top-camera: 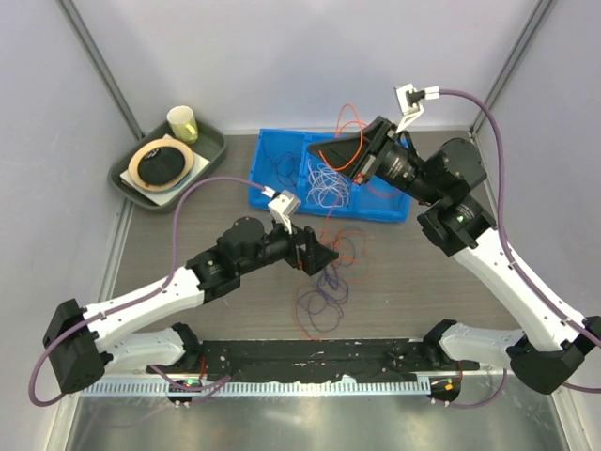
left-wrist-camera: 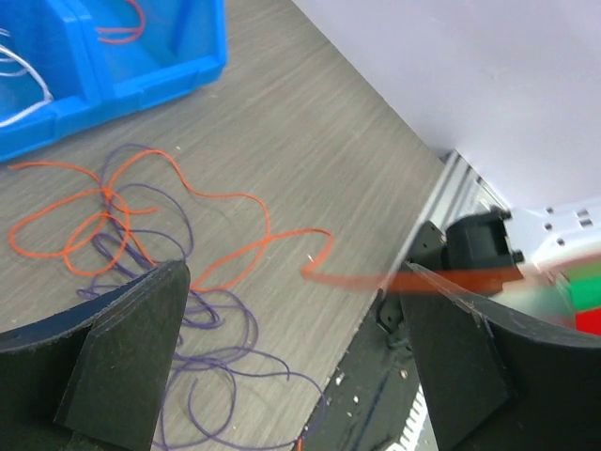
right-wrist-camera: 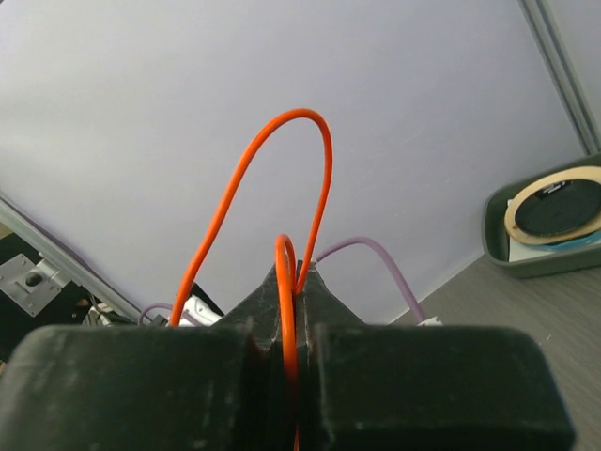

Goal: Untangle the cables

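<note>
- Bench (top-camera: 423,282): the cables lie in two lots. A purple-and-orange tangle (top-camera: 324,291) sits loose on the bench just beside my left claw (top-camera: 327,257). White cables (top-camera: 324,183) are heaped in the blue bin (top-camera: 282,150) at the far side.
- Blue bin: my right claw (right-wrist-camera: 293,272) hangs above it with an orange cable (right-wrist-camera: 324,160). Where that cable's lower end runs I cannot tell. If it is threaded through the white heap, I judge that lifting higher would drag strands over the bin wall and mix the two lots.
- Tangle: purple loops cross orange ones at several places. A hard straight pull would likely cinch those crossings tight rather than free them. Slow pulls look safer, with the heap pinned down.
- Right claw: the jaws are pressed together on the orange cable, which arches in a tall loop above the tips. The strand is thin and the pinch narrow, so I reckon it could slide out under load.
- Left claw: it is held well above the bench with its jaws spread wide and nothing gripped.
- Blurred orange strand (left-wrist-camera: 347,277): it crosses close by the left claw's right finger (left-wrist-camera: 470,357). I cannot tell whether they touch. It may snag there if I swing that arm.
</note>
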Controlling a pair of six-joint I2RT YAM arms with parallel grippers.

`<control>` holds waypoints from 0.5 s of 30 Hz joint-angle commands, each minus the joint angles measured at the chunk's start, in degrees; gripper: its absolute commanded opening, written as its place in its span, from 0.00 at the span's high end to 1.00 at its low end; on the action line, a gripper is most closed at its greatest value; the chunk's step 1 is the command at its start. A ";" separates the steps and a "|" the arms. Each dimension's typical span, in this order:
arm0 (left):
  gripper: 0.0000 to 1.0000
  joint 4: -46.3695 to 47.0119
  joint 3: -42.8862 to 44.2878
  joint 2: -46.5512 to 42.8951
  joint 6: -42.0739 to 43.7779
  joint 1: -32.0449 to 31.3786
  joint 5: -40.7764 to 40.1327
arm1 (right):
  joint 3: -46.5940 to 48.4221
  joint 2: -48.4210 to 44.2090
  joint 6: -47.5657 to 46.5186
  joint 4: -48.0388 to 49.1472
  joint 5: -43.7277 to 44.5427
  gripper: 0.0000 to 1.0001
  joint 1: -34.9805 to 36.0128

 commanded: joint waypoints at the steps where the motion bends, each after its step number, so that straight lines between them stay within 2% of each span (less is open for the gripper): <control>1: 0.06 4.25 4.61 1.55 0.71 -0.16 -7.15 | 2.60 0.73 -0.93 -0.81 2.21 0.99 1.30; 2: 0.17 4.08 4.87 1.55 0.88 -0.16 -7.41 | 2.25 0.38 -0.92 -0.99 2.38 0.99 1.22; 4: 0.27 4.34 4.70 1.46 0.79 -0.16 -7.50 | 0.85 -0.23 -1.19 -1.08 2.64 0.99 1.39; 6: 0.31 4.95 4.44 1.37 0.97 -0.16 -9.26 | -0.03 -1.02 -1.01 -0.64 3.35 0.99 1.30; 9: 0.72 3.65 5.05 1.46 1.23 -0.16 -9.09 | 1.10 -1.55 -2.41 -2.65 5.44 0.99 1.30; 10: 1.00 2.50 5.40 0.76 0.88 -0.25 -9.70 | 1.72 -1.64 -3.55 -6.58 6.59 0.99 1.30; 12: 1.00 -0.74 6.10 -0.99 -1.13 -0.25 -12.41 | 2.69 -1.90 -9.14 -11.86 11.57 0.99 1.22; 13: 1.00 -2.41 6.54 -2.22 -2.10 -0.16 -16.60 | 3.04 -2.43 -11.80 -18.33 13.18 0.99 1.30; 15: 1.00 -7.76 8.55 -6.18 -4.64 -0.25 -21.46 | 2.08 -3.22 -16.28 -25.13 18.79 0.95 1.30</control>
